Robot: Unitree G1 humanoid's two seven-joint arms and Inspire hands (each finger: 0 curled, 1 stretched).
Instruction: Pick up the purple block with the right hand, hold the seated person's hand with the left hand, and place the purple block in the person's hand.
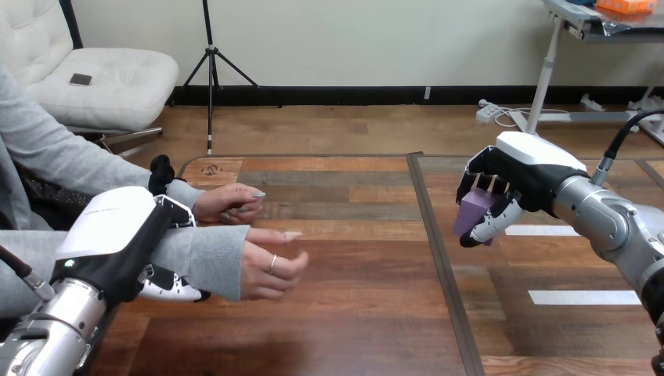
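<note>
My right hand [513, 176] hovers above the table's right half, its fingers and thumb curled round the purple block [474, 211]. On the left, my left hand [125, 235] wraps the person's forearm [196, 254] near the wrist, with fingers above and below the grey sleeve. The person's near hand [270, 262] sticks out past my left hand, loosely cupped, a little above the table. Their far hand [229, 202] rests on the table just behind it. A wide gap of table lies between the block and the near hand.
A dark seam [438, 258] runs front to back down the wooden table [352, 313] between the two hands. White tape strips [583, 297] lie on the table's right part, under my right arm.
</note>
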